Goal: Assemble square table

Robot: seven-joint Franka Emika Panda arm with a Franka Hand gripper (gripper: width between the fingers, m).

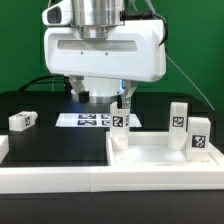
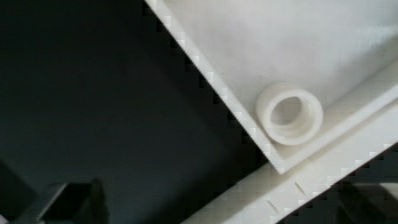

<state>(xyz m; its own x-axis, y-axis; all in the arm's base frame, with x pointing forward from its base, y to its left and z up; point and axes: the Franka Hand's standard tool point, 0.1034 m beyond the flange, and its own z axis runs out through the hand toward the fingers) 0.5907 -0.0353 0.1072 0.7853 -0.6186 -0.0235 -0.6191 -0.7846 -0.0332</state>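
Exterior view gives us the white plastic square tabletop [image 1: 160, 152] against the front white rail [image 1: 100, 180]; our gripper [image 1: 104, 102] hangs above the tabletop's left edge, fingers wide apart, holding nothing.

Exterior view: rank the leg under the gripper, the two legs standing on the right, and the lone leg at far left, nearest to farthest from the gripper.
From the gripper:
1. Upright leg, just below it.
2. Two right legs, on the view's right; the back one is nearer.
3. Lone leg, lying at the far left.
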